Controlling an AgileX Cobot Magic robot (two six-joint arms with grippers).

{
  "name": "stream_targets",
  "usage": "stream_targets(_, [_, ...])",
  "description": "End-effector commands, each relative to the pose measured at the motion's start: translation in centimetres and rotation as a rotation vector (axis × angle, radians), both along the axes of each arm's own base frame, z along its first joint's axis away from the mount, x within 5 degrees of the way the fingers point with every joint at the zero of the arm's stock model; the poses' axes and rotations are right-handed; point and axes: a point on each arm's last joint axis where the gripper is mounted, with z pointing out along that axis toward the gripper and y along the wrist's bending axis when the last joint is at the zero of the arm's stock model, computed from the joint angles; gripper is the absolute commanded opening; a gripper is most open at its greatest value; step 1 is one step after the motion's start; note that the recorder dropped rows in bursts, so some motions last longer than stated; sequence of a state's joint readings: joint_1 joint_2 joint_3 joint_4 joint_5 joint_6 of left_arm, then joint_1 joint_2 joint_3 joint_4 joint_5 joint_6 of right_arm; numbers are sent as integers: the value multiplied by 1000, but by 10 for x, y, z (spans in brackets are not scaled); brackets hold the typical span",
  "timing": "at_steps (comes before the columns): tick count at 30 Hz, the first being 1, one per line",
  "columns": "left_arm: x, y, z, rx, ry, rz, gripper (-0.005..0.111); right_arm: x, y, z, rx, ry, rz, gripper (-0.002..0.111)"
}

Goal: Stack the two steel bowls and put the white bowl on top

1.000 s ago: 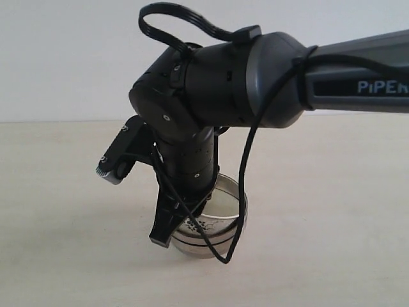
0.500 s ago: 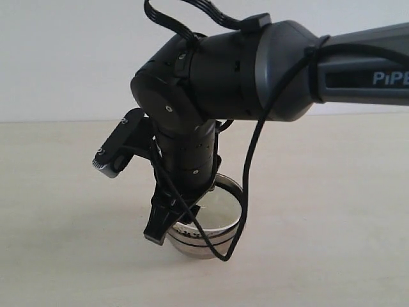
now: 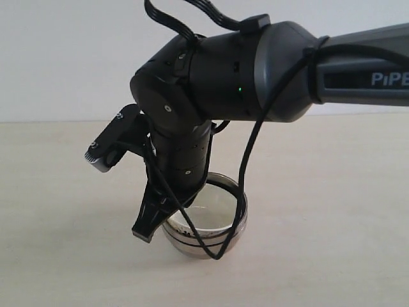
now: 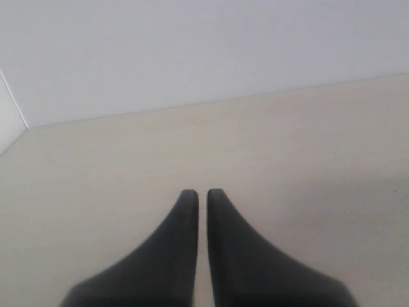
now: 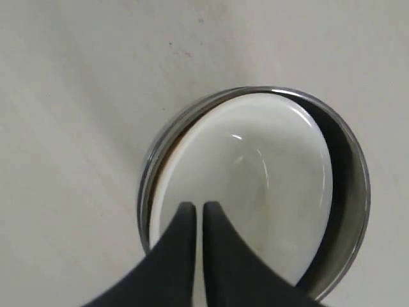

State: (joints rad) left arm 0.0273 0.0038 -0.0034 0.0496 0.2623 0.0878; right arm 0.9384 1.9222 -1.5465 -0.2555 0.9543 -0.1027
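The steel bowls (image 3: 204,248) stand nested on the table, seen in the right wrist view as a shiny rim and dark inner wall (image 5: 350,211). The white bowl (image 3: 211,214) sits inside them, slightly tilted, its pale inside (image 5: 255,173) filling most of the steel rim. My right gripper (image 3: 146,231) hangs at the stack's left edge, pointing down. It is shut, its tips (image 5: 198,206) over the white bowl's near rim with nothing between them. My left gripper (image 4: 200,192) is shut and empty over bare table, out of the exterior view.
A pale wooden table (image 3: 319,243) runs to a white wall behind. The right arm's bulky wrist (image 3: 211,83) and its black cable (image 3: 246,166) hang over the bowls and hide part of the stack.
My right gripper has swung left and slightly up, off the stack's left side. The bowls stay in place. The white bowl sits in the steel bowls.
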Motion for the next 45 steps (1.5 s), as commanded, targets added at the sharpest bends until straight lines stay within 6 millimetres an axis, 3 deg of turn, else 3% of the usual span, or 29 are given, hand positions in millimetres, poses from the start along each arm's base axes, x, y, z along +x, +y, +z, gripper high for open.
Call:
stream_targets(1, [0,0,0,-18,-9,3,4,2,4,-13,-5,28,-12,0])
stream_targets(25, [0,0,0,-18,-9,3,4,3,14,-17,100,45,-24,0])
stream_targets(33, [0,0,0,-18,-9,3,4,10,0,-5,30,-50,-86,0])
stream_targets(39, [0,0,0,-18,-9,3,4,8,14,-27,96,59,-57,0])
stream_targets(45, [0,0,0,-18,-9,3,4,10,17,-51,39,89,-50,0])
